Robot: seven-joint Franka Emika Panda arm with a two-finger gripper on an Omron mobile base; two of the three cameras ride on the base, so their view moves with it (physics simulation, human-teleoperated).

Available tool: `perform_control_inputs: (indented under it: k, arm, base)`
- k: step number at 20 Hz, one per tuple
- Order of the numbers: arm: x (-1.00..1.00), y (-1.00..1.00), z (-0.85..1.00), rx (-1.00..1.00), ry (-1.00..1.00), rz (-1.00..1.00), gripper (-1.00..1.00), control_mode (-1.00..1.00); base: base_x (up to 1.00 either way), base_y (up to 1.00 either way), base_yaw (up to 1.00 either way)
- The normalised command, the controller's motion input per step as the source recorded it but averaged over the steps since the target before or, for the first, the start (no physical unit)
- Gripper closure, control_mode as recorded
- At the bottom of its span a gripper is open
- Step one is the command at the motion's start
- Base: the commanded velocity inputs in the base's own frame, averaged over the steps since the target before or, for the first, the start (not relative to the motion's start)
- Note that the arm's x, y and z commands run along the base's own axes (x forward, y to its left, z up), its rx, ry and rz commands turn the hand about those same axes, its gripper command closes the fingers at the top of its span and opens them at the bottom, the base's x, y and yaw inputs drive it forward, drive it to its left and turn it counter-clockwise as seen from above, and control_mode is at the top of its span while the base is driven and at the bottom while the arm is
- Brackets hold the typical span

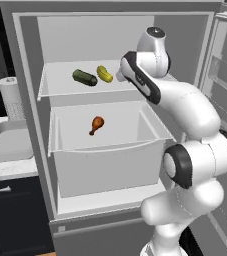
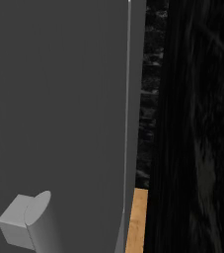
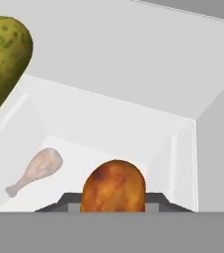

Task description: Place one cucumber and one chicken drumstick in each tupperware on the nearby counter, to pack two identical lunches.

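In the hand view my gripper (image 3: 113, 201) is shut on the bulbous end of an orange-brown chicken drumstick (image 3: 113, 184), with a dark finger (image 3: 155, 200) at each side. A yellow-green cucumber (image 3: 5, 57) lies close at upper left. The second drumstick (image 3: 34, 173) shows pale through the shelf, down on the lower shelf. In the left base view the dark green cucumber (image 1: 85, 77) and the yellow-green one (image 1: 104, 73) lie on the fridge shelf, and the second drumstick (image 1: 97, 124) rests on the shelf below. One light-grey tupperware (image 1: 5, 142) sits on the marble counter (image 1: 7, 170) at the left.
The fridge stands open, with a white shelf (image 1: 60, 92) above a lower glass shelf and a pushed-in drawer (image 1: 105, 165). My arm (image 1: 185, 110) reaches in from the right. A paper towel roll (image 1: 9, 92) stands behind the tupperware. The grey fridge door (image 2: 59, 113) blocks the right base view.
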Motion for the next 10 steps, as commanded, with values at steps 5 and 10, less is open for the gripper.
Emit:
perform_control_inputs:
  k: [5,10]
  arm:
    - [-1.0,0.41,-0.32,0.0,-0.1,0.0,1.0,-1.0]
    - [-1.0,0.42,-0.09,0.0,-0.05,0.0,1.0,-1.0]
  base:
    - [0.0,0.0,0.0]
    - [0.0,0.0,0.0]
